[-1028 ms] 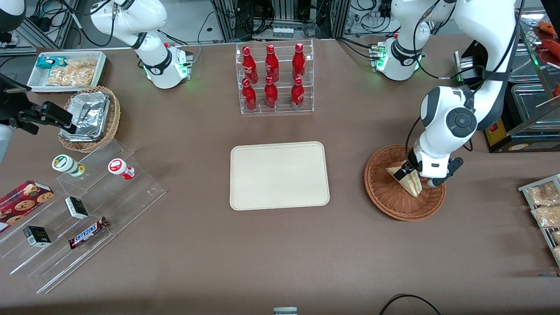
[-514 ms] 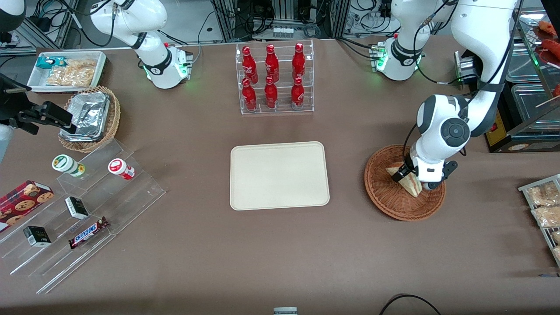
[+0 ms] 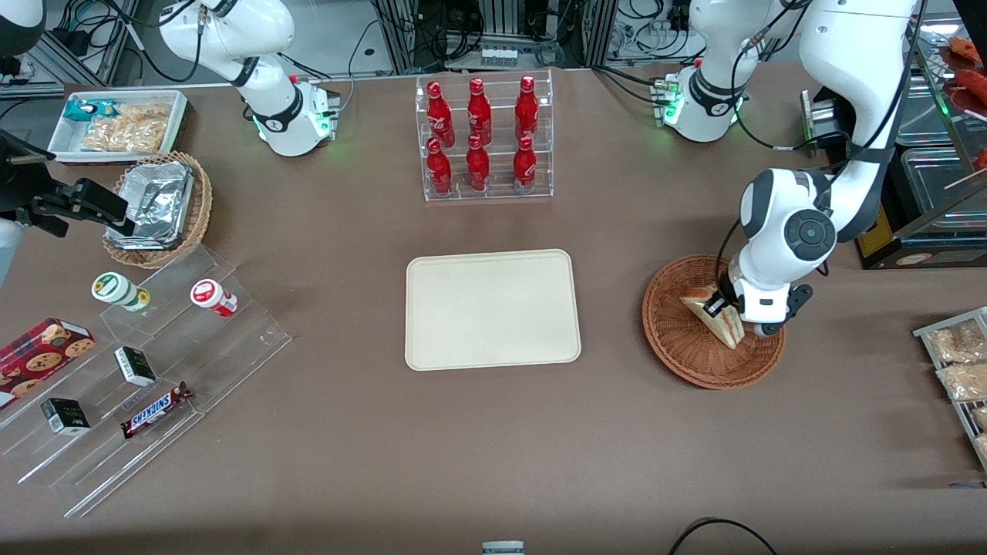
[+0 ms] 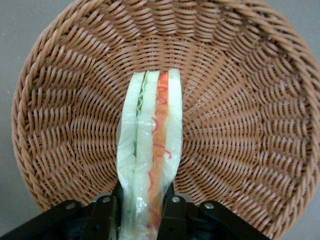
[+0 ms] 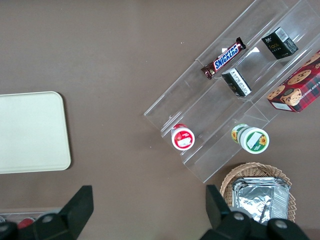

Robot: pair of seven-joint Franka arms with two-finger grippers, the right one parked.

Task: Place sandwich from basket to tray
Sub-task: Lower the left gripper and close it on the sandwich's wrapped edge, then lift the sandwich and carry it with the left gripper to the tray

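The sandwich (image 3: 717, 320) (image 4: 150, 150), a pale wedge with an orange and green filling stripe, lies in the reddish-brown wicker basket (image 3: 678, 347) (image 4: 240, 115) toward the working arm's end of the table. My gripper (image 3: 721, 307) (image 4: 145, 212) is down in the basket, its black fingers pressed against both sides of the wedge, shut on it. The sandwich still rests on the basket's weave. The cream tray (image 3: 492, 308) (image 5: 30, 132) lies bare at the table's middle, well apart from the basket.
A clear rack of red bottles (image 3: 484, 139) stands farther from the front camera than the tray. A stepped acrylic shelf with snacks (image 3: 139, 370), a tan basket with foil container (image 3: 158, 204) and a white bin (image 3: 116, 123) sit toward the parked arm's end. Wrapped snacks (image 3: 956, 362) lie beside the basket.
The gripper's fingers have closed in on the sandwich, which still lies at much the same angle in the basket. The wrist shifted slightly; the basket stayed put.
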